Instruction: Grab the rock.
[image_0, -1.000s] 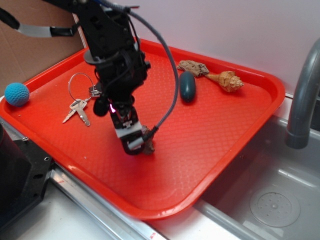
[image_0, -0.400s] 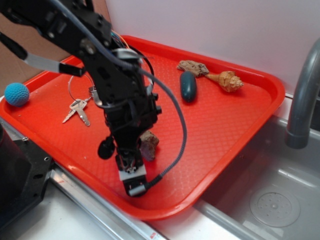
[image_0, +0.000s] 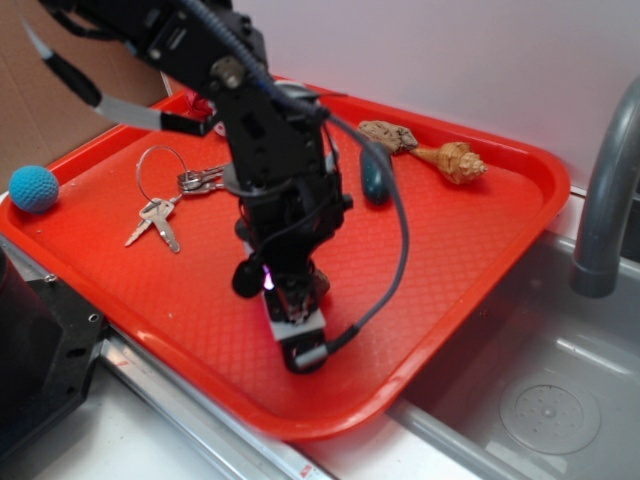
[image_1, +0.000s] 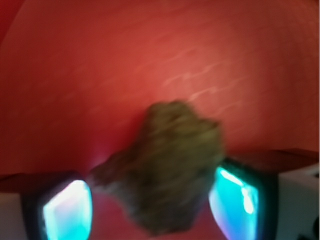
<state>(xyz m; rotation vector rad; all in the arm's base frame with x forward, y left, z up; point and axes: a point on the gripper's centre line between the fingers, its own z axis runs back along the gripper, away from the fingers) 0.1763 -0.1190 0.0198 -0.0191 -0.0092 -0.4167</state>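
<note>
In the wrist view the rock (image_1: 167, 175) fills the lower middle, blurred, sitting between the two glowing finger pads (image_1: 67, 215) at 7 and 5 o'clock. The right pad touches it; on the left side the blur makes contact unclear, so I cannot tell whether the claw is truly clamped on it.

In the exterior view the gripper (image_0: 295, 320) points down over the near part of the red tray (image_0: 480, 240), with the rock (image_0: 316, 283) just behind the fingers, mostly hidden by the arm. At 10 o'clock from it lie the keys (image_0: 155, 220) on a ring, and a blue ball (image_0: 34, 188) rests on the tray's left rim. Farther back, at 1 o'clock, are a dark teal stone (image_0: 375, 180), a brown bark piece (image_0: 388, 135) and a shell (image_0: 455, 160). A grey faucet (image_0: 605, 200) rises at the right over the sink (image_0: 540, 380).
</note>
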